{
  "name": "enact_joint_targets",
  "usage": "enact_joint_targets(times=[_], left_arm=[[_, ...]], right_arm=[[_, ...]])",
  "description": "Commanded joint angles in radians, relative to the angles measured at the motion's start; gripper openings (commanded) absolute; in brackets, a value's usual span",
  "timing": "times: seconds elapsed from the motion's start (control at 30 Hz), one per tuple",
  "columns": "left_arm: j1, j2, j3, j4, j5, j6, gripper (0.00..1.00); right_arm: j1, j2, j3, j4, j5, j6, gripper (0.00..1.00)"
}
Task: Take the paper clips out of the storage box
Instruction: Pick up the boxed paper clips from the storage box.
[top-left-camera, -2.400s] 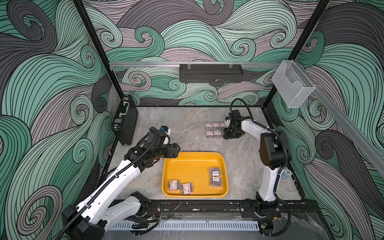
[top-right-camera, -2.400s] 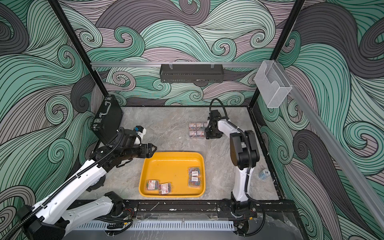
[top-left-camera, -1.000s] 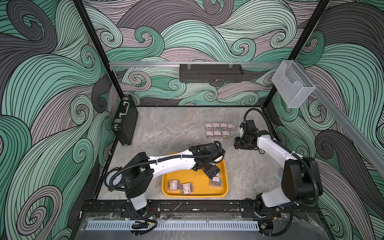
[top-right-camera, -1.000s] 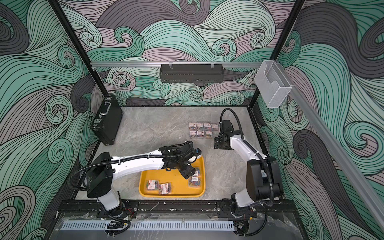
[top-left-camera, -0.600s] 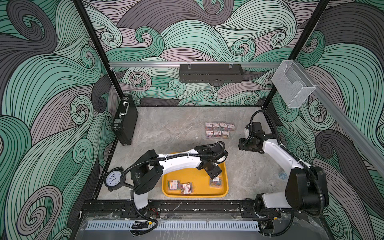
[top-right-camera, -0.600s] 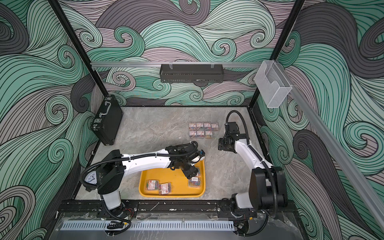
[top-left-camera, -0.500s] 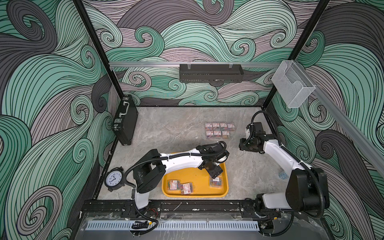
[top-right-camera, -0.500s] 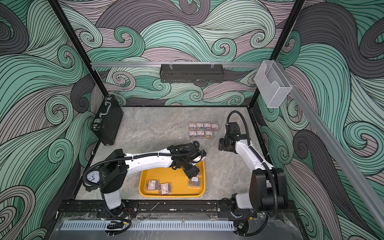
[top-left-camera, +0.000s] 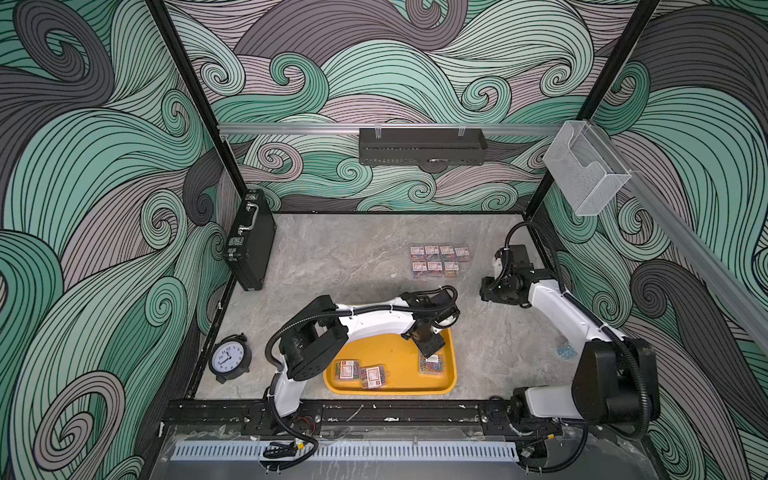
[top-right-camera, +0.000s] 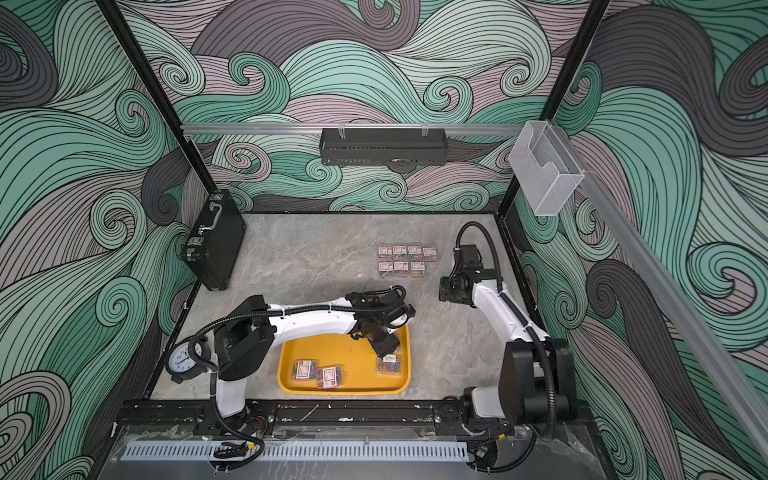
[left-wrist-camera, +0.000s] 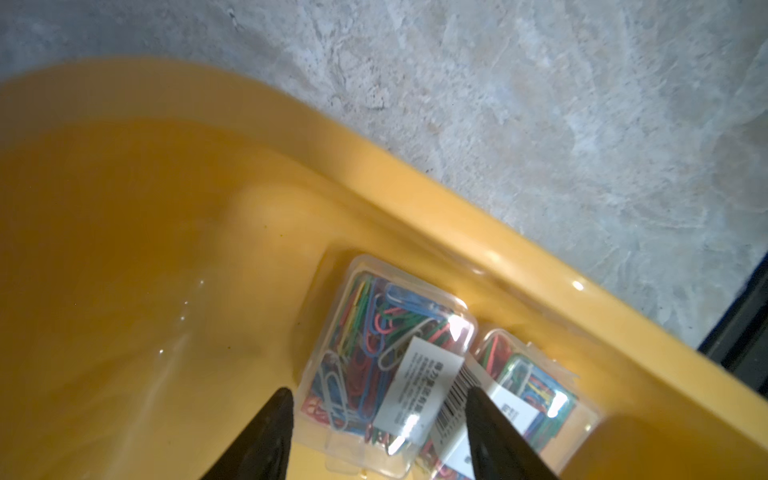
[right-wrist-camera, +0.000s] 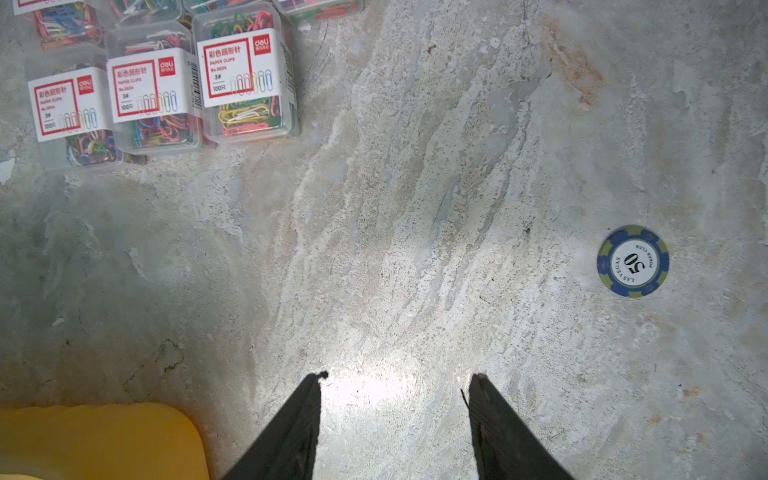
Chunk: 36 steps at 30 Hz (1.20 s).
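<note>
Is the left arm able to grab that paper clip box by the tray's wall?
Probably yes. The left gripper straddles the paper clip box from above; nothing covers it, though a second box crowds one side.

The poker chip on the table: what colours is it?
The poker chip is blue, yellowish edge marks, white centre; right wrist view.

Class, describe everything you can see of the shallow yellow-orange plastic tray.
The shallow yellow-orange plastic tray is rectangular, with rounded corners and a raised rim. It lies flat on the grey tabletop, near the front edge. Clear boxes of coloured paper clips lie inside: two side by side, others by the opposite wall, where the left claw reaches in.
</note>
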<state>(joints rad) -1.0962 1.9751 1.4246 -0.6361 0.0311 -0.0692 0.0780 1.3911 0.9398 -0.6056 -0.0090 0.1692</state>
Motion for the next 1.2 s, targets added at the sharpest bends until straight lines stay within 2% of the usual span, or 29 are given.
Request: enact_joint_targets(times=[0.0,0.57,1.17], left_arm=[[-0.005,0.021,0.034,-0.042,0.005,0.011,0.62],[0.025,-0.013,-0.042,-0.046,-0.056,-0.020,0.49],[0.141,-0.143,-0.227,-0.034,-0.135,-0.091,0.46]], right_arm=[[-0.008,-0.012,-0.007,-0.026,-0.011,-0.005,0.58],[-0.010,-0.011,-0.002,-0.032,-0.022,-0.006,0.58],[-0.007,-0.019,-0.002,-0.033,-0.035,0.000,0.58]])
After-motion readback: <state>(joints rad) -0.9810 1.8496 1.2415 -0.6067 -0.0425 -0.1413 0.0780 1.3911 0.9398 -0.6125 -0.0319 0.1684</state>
